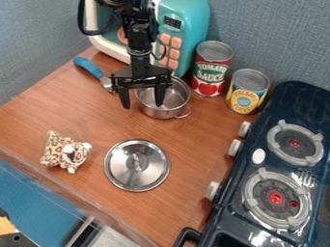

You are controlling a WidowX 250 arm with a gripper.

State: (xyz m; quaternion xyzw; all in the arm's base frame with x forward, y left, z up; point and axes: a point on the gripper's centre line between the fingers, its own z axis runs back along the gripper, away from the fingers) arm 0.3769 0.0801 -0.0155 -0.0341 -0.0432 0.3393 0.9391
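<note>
So, clock-face stuff first: 12 is the top edge of the camera view. My gripper [142, 106] has its two fingers spread wide apart, tips hanging down, and I can't see anything gripped. Nearest thing is the little metal pot [160, 114], whose middle sits at about 2 to 3 o'clock from the midpoint of my fingertips, so I'm off-centre on it. One tip is over the pot's 6 to 7 o'clock side, the other is just outside, past the rim. Can't tell if either touches. The line between my tips runs roughly 9 to 3; the pot's round, so no real long axis, but its wire handle [185, 114] pokes out at about 4.

Rest of the counter [103, 120], from me: lid [136, 173] at 6, well apart, plush toy [66, 152] toward 8, blue-handled utensil [88, 66] between 10 and 11, tomato can [211, 70] around 2.
</note>
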